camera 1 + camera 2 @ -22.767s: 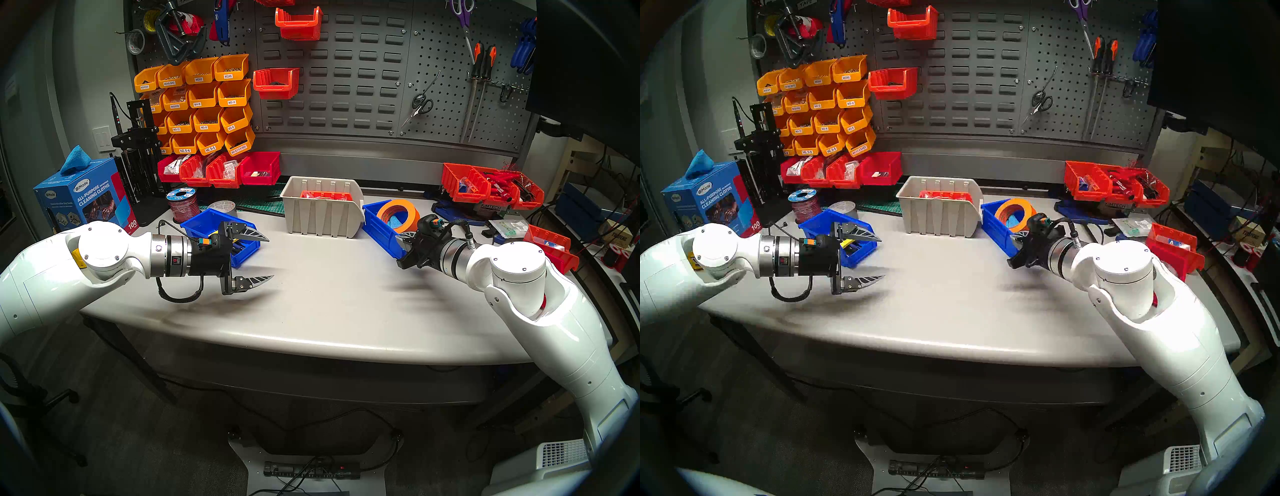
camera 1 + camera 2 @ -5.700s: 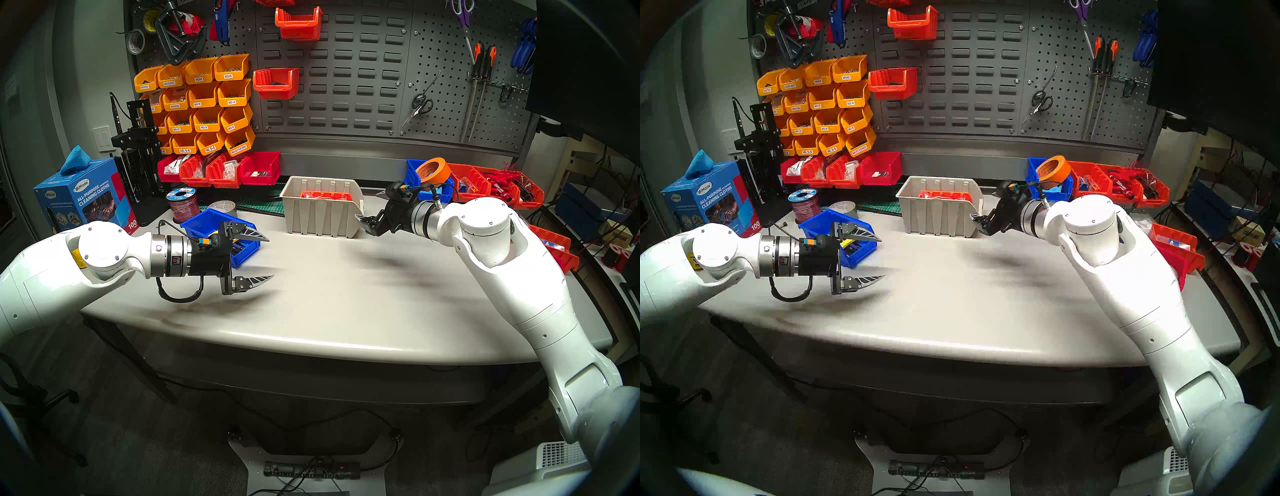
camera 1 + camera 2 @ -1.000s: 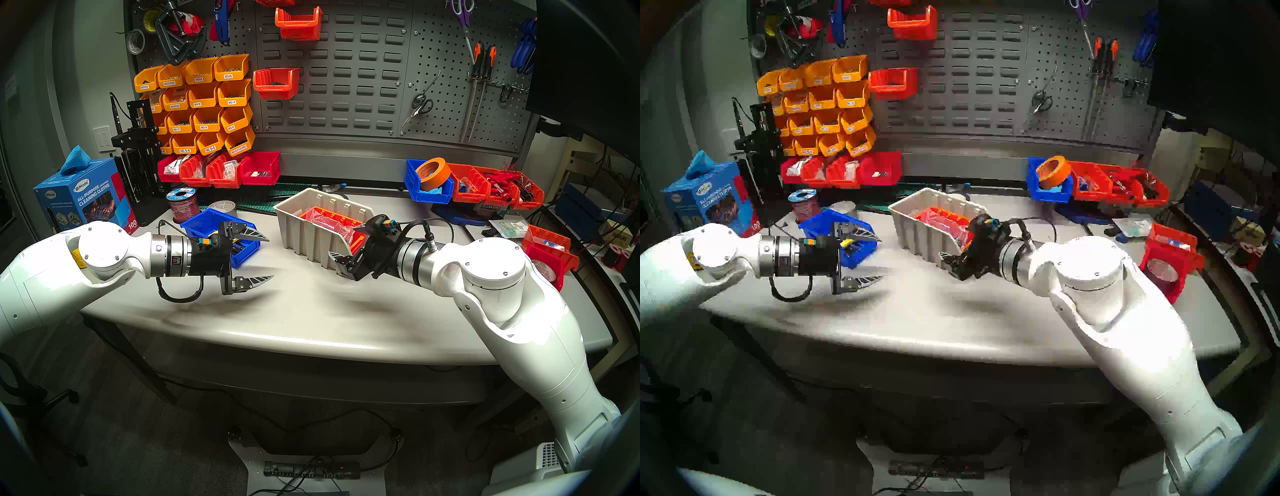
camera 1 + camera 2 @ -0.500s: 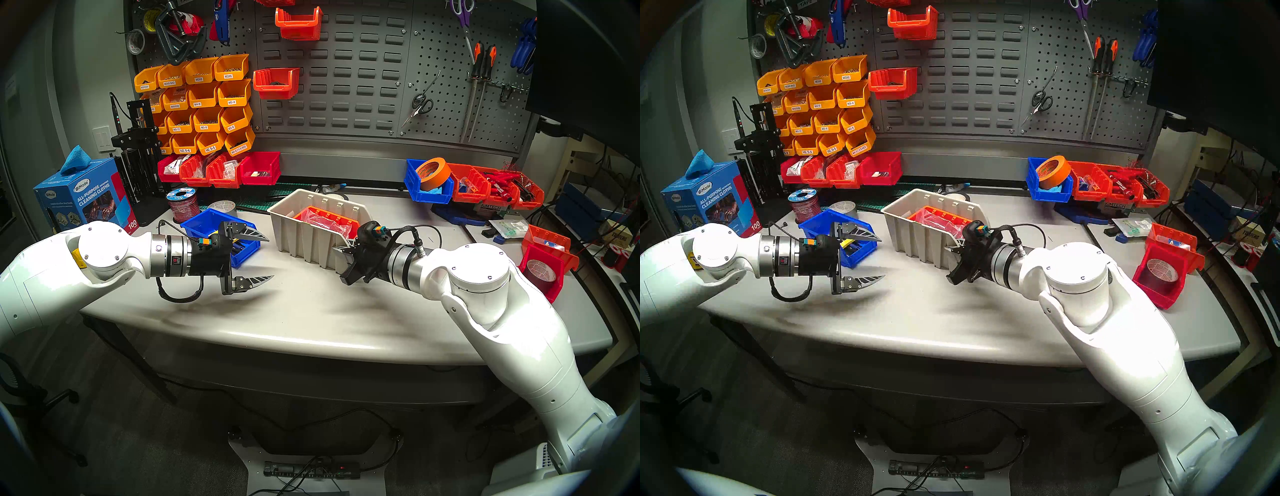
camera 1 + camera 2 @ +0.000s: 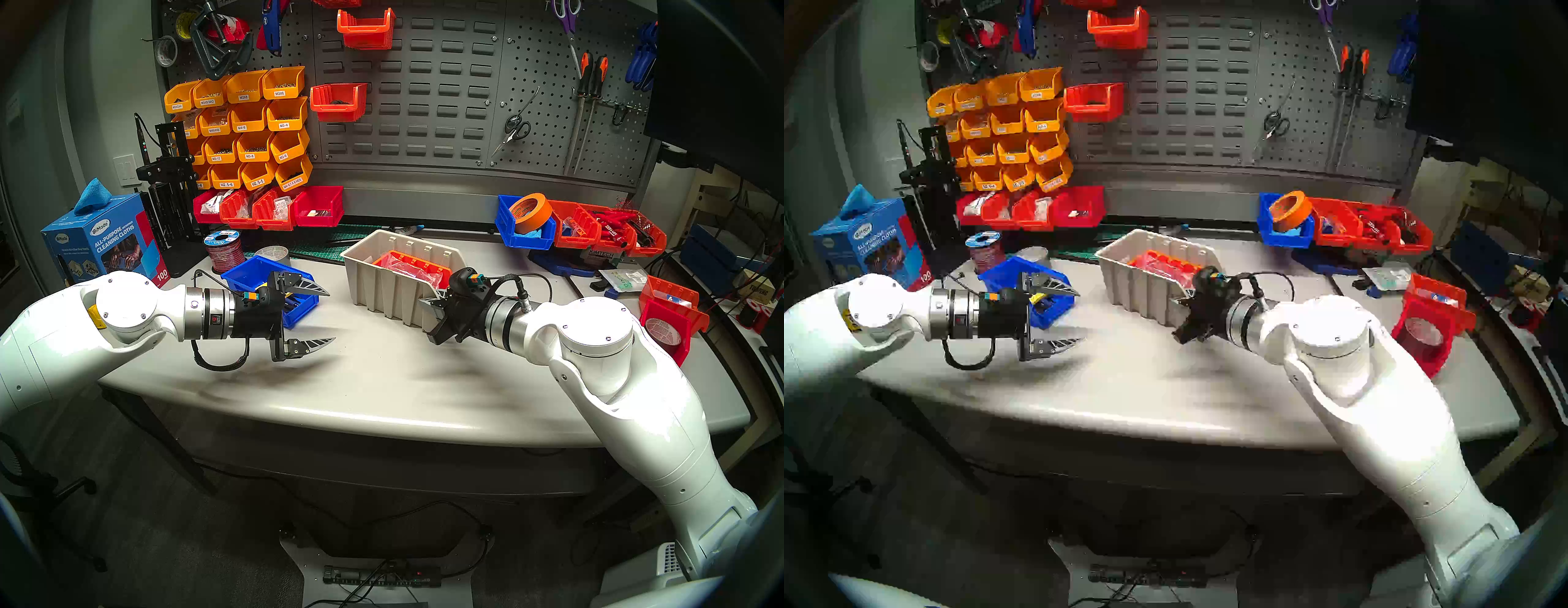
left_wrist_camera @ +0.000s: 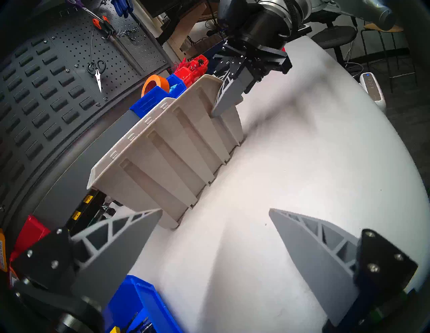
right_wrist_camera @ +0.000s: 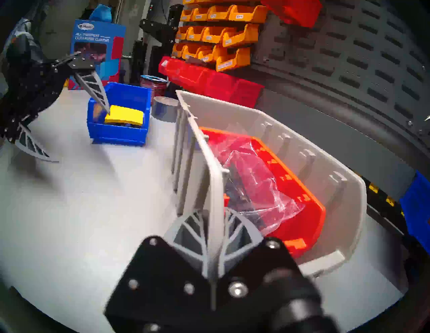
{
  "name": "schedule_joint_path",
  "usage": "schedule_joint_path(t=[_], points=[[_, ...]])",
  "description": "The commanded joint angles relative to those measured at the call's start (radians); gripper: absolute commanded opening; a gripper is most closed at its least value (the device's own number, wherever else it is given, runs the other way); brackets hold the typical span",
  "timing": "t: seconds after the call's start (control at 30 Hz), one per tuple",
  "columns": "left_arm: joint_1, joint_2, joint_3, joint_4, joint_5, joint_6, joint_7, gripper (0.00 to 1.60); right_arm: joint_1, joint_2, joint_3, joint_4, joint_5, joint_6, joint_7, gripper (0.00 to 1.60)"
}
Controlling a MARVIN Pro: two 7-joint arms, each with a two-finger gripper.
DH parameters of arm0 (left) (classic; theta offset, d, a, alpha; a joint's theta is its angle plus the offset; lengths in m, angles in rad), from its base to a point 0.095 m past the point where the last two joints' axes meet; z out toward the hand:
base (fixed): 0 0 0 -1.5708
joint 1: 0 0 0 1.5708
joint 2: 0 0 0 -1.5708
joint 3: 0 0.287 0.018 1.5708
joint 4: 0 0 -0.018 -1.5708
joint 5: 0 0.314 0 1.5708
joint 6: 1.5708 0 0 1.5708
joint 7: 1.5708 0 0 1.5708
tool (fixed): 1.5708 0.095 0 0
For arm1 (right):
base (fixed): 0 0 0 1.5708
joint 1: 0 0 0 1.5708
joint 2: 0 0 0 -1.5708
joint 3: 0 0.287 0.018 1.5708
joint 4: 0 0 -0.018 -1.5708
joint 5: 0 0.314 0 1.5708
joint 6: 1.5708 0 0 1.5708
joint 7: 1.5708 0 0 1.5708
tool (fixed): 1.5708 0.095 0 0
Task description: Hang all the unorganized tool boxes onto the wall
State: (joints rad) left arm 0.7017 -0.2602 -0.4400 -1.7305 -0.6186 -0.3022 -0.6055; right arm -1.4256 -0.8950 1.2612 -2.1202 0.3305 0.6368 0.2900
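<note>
The beige tool box (image 5: 382, 288) stands askew mid-table with an orange-red bin and a plastic bag inside. My right gripper (image 5: 430, 303) is shut on its near side wall by the sloped front; the right wrist view shows both fingers (image 7: 186, 230) pinching that wall of the beige box (image 7: 349, 193). One blue tool box (image 5: 254, 271) sits behind my left gripper (image 5: 331, 316), which hangs open and empty above the table, also open in its wrist view (image 6: 215, 210). Another blue tool box (image 5: 528, 240), holding orange tape, hangs on the wall at the back right. The slotted wall (image 5: 424, 85) rises behind.
Two orange-red bins (image 5: 365, 29) hang on the wall beside yellow-orange labelled bins (image 5: 246, 127). A row of red bins (image 5: 271, 208), a wire spool (image 5: 225, 250) and a cloth box (image 5: 102, 242) stand left. More red bins (image 5: 606, 229) stand right; one (image 5: 666, 327) lies tipped.
My right gripper closed on the beige box's side wall. The box slid left with it, then back to the right. The left arm has stayed still.
</note>
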Motion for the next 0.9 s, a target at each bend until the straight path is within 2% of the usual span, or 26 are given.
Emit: schedule_joint_path(t=[0.0, 0.6, 0.73, 0.87], points=[[-0.01, 0.001, -0.009, -0.002, -0.001, 0.0, 0.0, 1.6, 0.028, 0.003, 0.028, -0.016, -0.012, -0.005, -0.019, 0.0], [-0.01, 0.001, -0.009, -0.002, -0.001, 0.0, 0.001, 1.6, 0.187, -0.056, -0.007, 0.065, -0.048, 0.004, -0.02, 0.0], [-0.01, 0.001, -0.009, -0.002, -0.001, 0.0, 0.001, 1.6, 0.201, -0.075, -0.019, 0.072, -0.059, 0.009, -0.025, 0.0], [-0.01, 0.001, -0.009, -0.002, -0.001, 0.0, 0.001, 1.6, 0.219, -0.122, -0.048, 0.077, -0.081, 0.04, -0.078, 0.0]])
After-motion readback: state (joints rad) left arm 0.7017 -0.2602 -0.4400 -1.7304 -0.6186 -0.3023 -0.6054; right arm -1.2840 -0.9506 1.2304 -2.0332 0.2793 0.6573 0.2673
